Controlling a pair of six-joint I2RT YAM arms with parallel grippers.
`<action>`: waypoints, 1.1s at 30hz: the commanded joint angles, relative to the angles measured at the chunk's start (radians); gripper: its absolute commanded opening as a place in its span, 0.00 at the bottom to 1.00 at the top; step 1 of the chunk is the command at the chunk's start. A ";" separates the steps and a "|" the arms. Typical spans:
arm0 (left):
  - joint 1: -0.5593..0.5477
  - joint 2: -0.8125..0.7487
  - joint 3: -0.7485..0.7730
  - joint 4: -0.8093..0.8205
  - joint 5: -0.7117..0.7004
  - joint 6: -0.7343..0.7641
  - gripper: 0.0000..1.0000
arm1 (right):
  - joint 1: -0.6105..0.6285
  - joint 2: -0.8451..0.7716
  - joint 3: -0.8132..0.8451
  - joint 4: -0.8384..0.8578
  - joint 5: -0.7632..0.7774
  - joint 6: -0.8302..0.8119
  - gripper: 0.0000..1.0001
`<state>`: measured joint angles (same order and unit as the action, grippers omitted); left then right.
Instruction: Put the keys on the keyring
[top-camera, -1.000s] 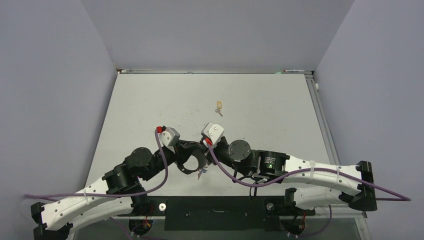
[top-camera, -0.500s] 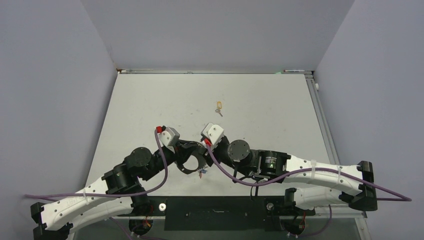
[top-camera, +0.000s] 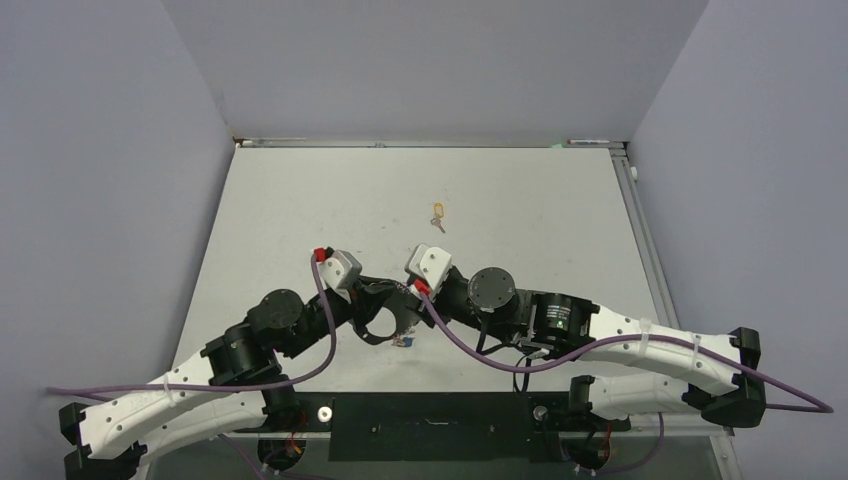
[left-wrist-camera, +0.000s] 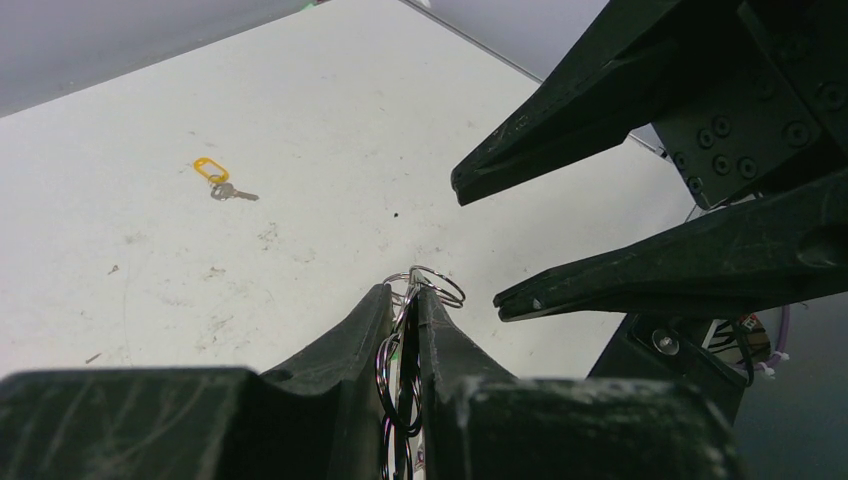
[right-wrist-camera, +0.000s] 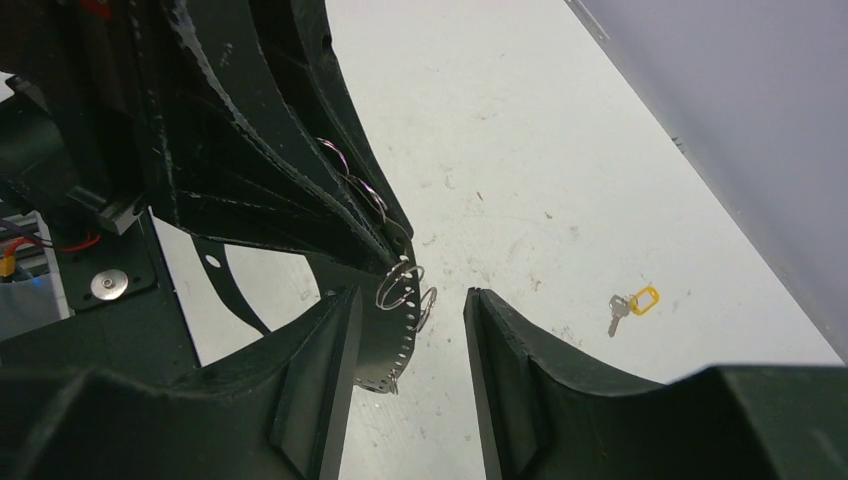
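Tabletop (top-camera: 540, 220) scuffed white, walls (top-camera: 430, 70) lavender-grey

Bright, even light falls on the pale desk (top-camera: 300, 200). Shadows are soft. Wrist views blur near 6 o'clock.

Far table (top-camera: 540, 200): open all across, save one yellow-tagged key (top-camera: 438, 214) near mid-width.
Near middle: crowded; left gripper (left-wrist-camera: 405, 296) and right gripper (left-wrist-camera: 476, 243) tip to tip, keyring (left-wrist-camera: 436, 286) sticking out between.
Right gripper's gap: parted, keyring just at its mouth.
Sides and back: shut in by walls (top-camera: 100, 200).
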<state>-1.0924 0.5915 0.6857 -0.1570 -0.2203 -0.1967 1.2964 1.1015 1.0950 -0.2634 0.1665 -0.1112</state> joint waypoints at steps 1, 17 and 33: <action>-0.004 0.008 0.061 0.033 0.006 0.013 0.00 | -0.003 0.007 0.047 0.002 -0.015 0.000 0.43; -0.004 0.024 0.069 0.057 -0.004 0.008 0.00 | -0.002 0.107 0.068 -0.004 0.134 0.021 0.33; -0.004 0.018 0.065 0.056 0.017 0.005 0.00 | 0.000 0.154 0.083 0.008 0.134 0.000 0.10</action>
<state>-1.0904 0.6212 0.6876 -0.1795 -0.2581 -0.1787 1.2976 1.2484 1.1336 -0.2996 0.2729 -0.0978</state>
